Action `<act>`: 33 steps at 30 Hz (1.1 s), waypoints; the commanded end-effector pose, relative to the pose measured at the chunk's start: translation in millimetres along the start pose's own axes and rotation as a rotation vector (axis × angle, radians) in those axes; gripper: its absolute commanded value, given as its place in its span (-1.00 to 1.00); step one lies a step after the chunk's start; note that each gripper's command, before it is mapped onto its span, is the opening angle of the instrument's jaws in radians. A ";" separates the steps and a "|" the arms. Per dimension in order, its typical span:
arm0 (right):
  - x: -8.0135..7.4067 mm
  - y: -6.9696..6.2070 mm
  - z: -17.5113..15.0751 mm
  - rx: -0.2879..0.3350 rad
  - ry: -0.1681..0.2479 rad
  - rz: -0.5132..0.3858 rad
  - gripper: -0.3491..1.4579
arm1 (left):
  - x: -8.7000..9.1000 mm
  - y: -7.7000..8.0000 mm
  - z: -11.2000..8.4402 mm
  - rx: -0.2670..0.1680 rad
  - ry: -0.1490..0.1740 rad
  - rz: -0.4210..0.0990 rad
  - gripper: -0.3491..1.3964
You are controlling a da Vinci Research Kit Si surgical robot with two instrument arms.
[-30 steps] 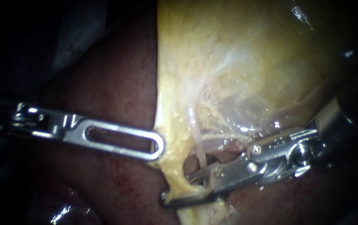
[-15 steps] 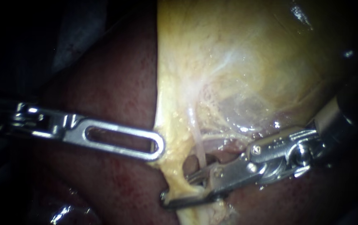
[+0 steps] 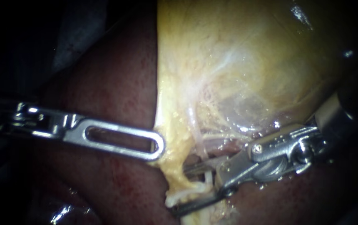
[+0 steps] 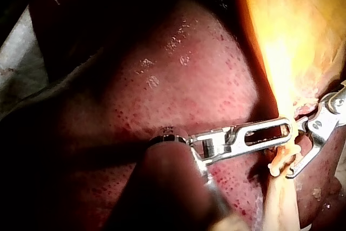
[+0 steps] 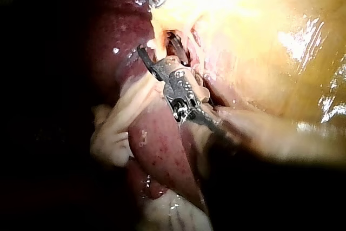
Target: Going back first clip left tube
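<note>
The hand of my right instrument (image 3: 183, 188) stood wide and held nothing. One jaw lay across the small window in the yellow tissue and the other ran below it. The pale tube (image 3: 198, 139) came down between the two, close against the upper one. That tube hung from under the gallbladder (image 3: 245, 54), just beside the liver (image 3: 116, 83). Near the lower jaw's tip sat a whitish piece (image 3: 175, 198) that I took for the clip, though the view there was too poor to be sure. My left instrument (image 3: 123, 141) lay across the liver with its tip at the yellow edge. Whether it held that edge I could not tell.

As I judged it, the step in hand was backing the right instrument out, and the danger lay in that path. The tube was thin and sat inside the open hand, so a withdrawal off the line of the shaft could have hooked it on a jaw and stretched or torn it. The lower jaw could have caught the whitish piece and dragged it loose. If the jaws closed too soon, they might have pinched the tube again. A dip of the tip could have scraped the liver, which lay close beneath. Any slackening at the yellow edge could have let tissue fold into the open jaws.
</note>
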 end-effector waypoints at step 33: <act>4.4 -1.2 -18.0 -0.098 0.066 -0.001 -0.12 | -1.0 1.7 -0.8 0.000 0.000 0.001 -1.00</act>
